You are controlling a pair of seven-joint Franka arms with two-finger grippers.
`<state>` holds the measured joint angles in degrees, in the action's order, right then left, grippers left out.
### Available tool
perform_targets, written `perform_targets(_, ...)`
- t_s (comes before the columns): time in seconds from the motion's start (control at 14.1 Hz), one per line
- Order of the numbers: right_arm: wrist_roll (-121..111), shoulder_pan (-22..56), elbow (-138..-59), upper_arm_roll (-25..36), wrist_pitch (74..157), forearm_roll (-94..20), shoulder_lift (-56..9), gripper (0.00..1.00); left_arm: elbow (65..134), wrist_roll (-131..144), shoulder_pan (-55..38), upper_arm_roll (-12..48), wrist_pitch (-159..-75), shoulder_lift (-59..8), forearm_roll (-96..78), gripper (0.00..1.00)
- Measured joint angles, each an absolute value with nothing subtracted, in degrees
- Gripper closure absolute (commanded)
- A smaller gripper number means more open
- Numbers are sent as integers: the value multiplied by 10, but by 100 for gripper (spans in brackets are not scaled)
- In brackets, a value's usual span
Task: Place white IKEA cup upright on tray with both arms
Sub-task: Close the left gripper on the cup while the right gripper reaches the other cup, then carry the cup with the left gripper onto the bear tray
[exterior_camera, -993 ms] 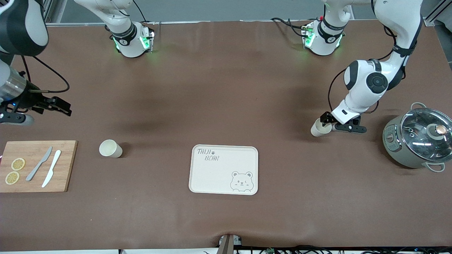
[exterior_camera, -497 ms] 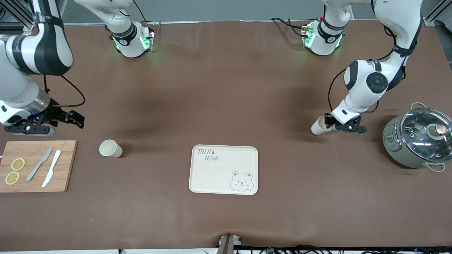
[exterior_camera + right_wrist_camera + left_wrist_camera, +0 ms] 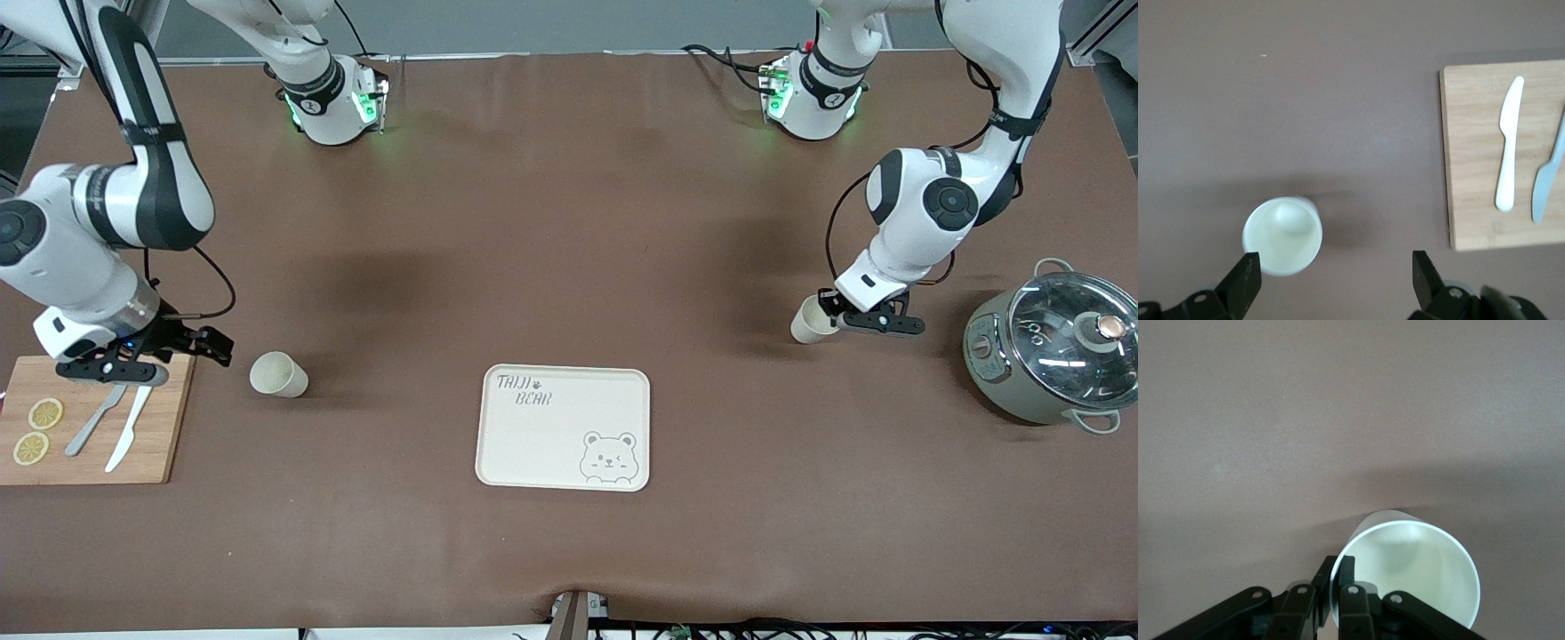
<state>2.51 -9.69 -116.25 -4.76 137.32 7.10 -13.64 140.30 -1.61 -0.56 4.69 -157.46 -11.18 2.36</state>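
We log: left gripper (image 3: 834,311) clamped on a cup's (image 3: 807,322) rim, 2 o'clock from tray (image 3: 564,428); right gripper (image 3: 206,347) spread wide, 9 o'clock from second cup (image 3: 278,374).

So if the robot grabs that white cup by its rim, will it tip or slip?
It probably weighs little: the cup looks thin-walled and empty. The left gripper pinches just one side of the rim, so it may tilt. Its smooth, glossy wall might slip.

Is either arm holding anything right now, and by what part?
The left gripper pinches one white cup by its rim wall, one finger inside. The right gripper, jaws open, holds nothing beside the other cup.
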Motion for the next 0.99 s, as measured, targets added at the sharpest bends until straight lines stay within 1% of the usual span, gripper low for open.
perform_targets(0.28,25,-105,-1162,-47,1430,78,-178,0,1400,-7,-6,50,-1575,-111,24,100)
perform_targets(0.5,25,-105,-1161,-47,1461,78,-195,0,1383,19,-6,68,-1565,-103,24,100)
perform_targets(0.71,25,-105,-1161,-47,1481,78,-211,0,1334,50,-7,94,-1493,-91,24,100)
perform_targets(0.99,25,-105,-1161,-47,1495,78,-226,0,1224,111,-8,134,-1353,-84,24,100)
